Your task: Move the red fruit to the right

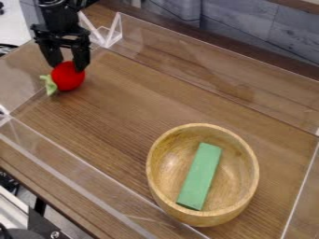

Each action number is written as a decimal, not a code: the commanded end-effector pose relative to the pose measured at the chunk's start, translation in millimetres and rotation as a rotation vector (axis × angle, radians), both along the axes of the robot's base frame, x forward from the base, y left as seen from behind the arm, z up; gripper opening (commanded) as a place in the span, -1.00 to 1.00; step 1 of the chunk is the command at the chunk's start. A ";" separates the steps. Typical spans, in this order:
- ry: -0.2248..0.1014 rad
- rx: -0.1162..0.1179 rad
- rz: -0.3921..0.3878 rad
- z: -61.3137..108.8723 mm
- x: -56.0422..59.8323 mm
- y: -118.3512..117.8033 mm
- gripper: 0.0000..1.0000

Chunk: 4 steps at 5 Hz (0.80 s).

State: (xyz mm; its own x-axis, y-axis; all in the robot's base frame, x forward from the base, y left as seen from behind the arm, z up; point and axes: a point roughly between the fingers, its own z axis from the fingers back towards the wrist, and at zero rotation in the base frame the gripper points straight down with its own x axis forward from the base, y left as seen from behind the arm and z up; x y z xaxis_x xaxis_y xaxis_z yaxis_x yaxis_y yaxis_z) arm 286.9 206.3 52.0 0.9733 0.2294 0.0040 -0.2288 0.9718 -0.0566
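With its jaws closed, the gripper [65, 62] holds the red fruit [66, 78] by the worktop [112, 121] far-left edge, bare wood lying rightward.

Even, soft indoor light – faint glare on the clear walls [137, 42] – small, slightly soft picture

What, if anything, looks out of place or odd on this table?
Only one oddity: a flat green block lies inside the wooden bowl, resting slanted against its inner wall. The red fruit sits intact in the closed end effector. Nothing is spilled or damaged.
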 end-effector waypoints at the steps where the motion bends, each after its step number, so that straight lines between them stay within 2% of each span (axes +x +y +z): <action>1: -0.042 0.030 0.013 14.5 6.4 9.4 1.00; 3: -0.048 0.026 0.020 15.4 7.7 11.0 1.00; 4: -0.046 0.027 0.022 12.9 8.4 10.6 -1.00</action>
State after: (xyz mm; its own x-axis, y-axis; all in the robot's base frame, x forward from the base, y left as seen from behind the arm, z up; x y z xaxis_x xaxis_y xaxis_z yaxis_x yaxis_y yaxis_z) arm 287.7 208.4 49.0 0.9685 0.2491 0.0017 -0.2484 0.9663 -0.0678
